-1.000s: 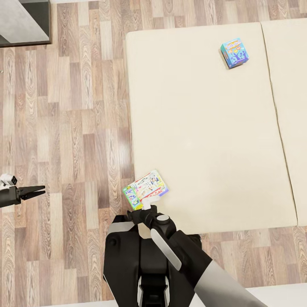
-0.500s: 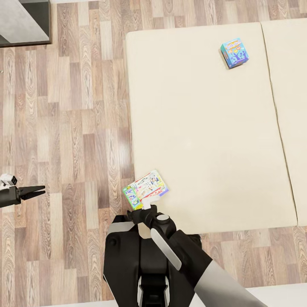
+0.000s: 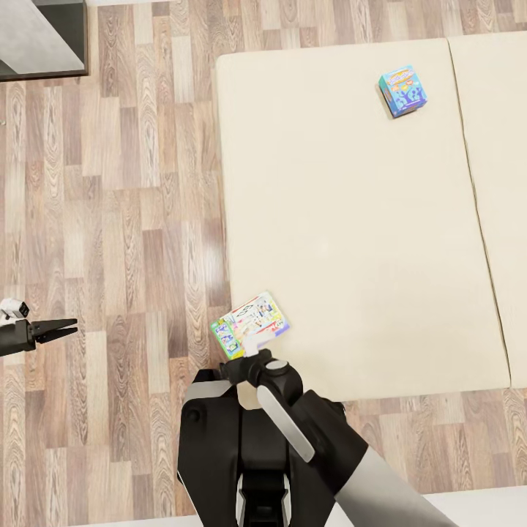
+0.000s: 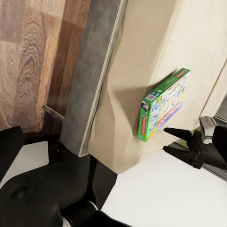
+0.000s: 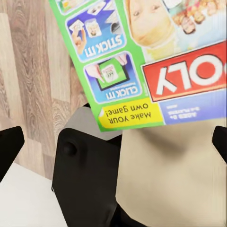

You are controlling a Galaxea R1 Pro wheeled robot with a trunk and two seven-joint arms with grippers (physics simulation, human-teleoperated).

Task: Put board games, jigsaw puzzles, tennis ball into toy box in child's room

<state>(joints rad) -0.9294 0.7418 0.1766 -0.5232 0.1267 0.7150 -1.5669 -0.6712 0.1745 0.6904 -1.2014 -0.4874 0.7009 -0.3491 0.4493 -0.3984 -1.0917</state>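
Two games remain on the bed (image 3: 351,219): the white game (image 3: 250,323) just ahead of my released right fingers (image 3: 251,350), the teal game (image 3: 403,91) far beyond. Left fingers (image 3: 62,329) open, empty.

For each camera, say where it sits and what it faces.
Head view: up on the head, looking down over the bed, floor, trunk and both arms.
Left wrist view: on the left arm, facing the bed's edge and the white game box.
Right wrist view: on the right arm, close over that box.
All three share that box.
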